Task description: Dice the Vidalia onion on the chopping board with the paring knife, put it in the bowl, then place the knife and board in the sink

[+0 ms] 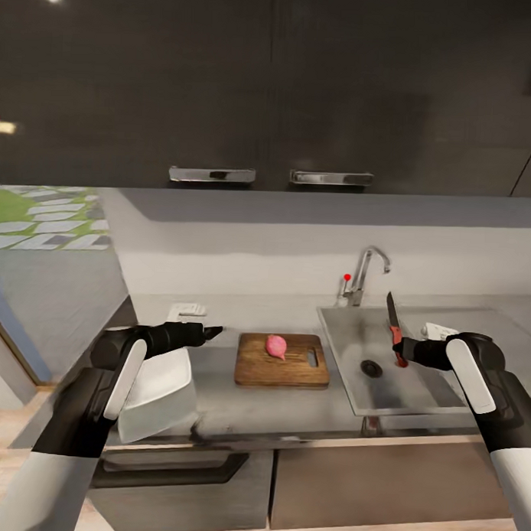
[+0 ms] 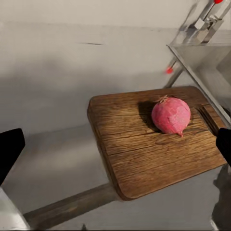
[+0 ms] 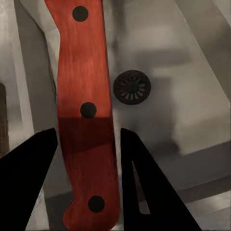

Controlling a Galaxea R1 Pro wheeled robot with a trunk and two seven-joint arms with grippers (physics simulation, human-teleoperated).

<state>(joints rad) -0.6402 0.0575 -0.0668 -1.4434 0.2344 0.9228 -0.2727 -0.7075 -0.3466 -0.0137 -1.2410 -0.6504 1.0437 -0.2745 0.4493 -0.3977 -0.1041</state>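
Head view takes in the kitchen's glossy black upper cabinets (image 1: pixel 272 82) over a long grey surface (image 1: pixel 215 405), with the sink (image 1: pixel 346 375) let into its right part and the tap (image 1: pixel 366 270) at its back edge. At the surface's left front edge sits the white bowl (image 1: pixel 158 392), and the chopping board (image 1: pixel 281 363) lies between bowl and sink, just beside the sink's left rim. On the board, toward its back edge, rests the pink Vidalia onion (image 1: pixel 276 346), whole and uncut. The left end effector (image 1: pixel 209 332) hovers above the bowl with nothing in it; the left wrist view shows its fingers spread wide. The right end effector (image 1: pixel 404 353) is clamped on the red handle of the paring knife (image 1: pixel 393 327), blade pointing up, above the sink basin near the drain (image 1: pixel 371 368). The onion is already out of the sink, so dicing looks like the step in hand; the next move calls for carrying the knife left over the board, turning the blade downward and bringing it onto the onion. No brand, label or writing can be read.
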